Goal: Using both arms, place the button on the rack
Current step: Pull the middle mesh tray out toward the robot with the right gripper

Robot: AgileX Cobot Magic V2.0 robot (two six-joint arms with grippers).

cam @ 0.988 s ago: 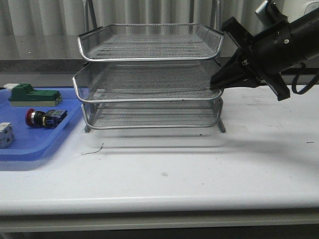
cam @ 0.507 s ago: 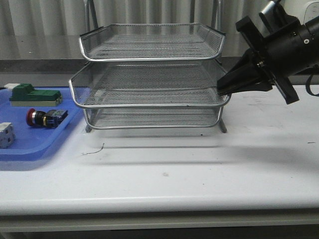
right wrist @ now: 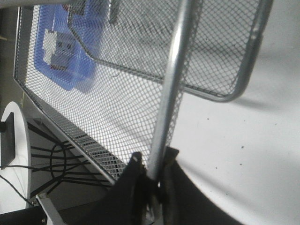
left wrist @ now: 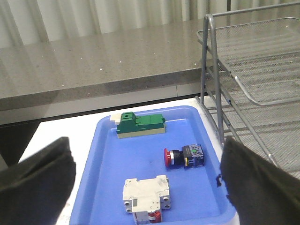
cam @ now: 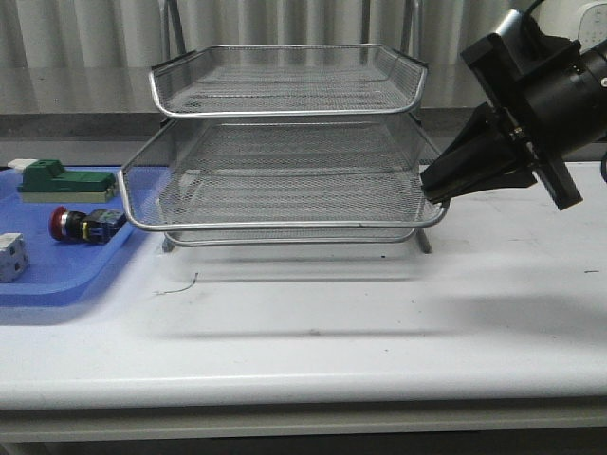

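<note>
Fingers of the right gripper [cam: 429, 188] pinch the front-right rim of the rack's [cam: 285, 142] middle tray, which juts forward past the other tiers in the front view. Button [cam: 83, 224] lies on the blue tray [cam: 57, 275], left of the rack, beside a green block [cam: 59, 180] and white part [cam: 9, 256].

Left wrist view: left gripper [left wrist: 145, 183] spread wide, holding nothing, above the blue tray; button [left wrist: 183, 156] between its fingers [left wrist: 37, 178].

Right wrist view: right gripper [right wrist: 152, 180] clamped on the tray's rim wire.
</note>
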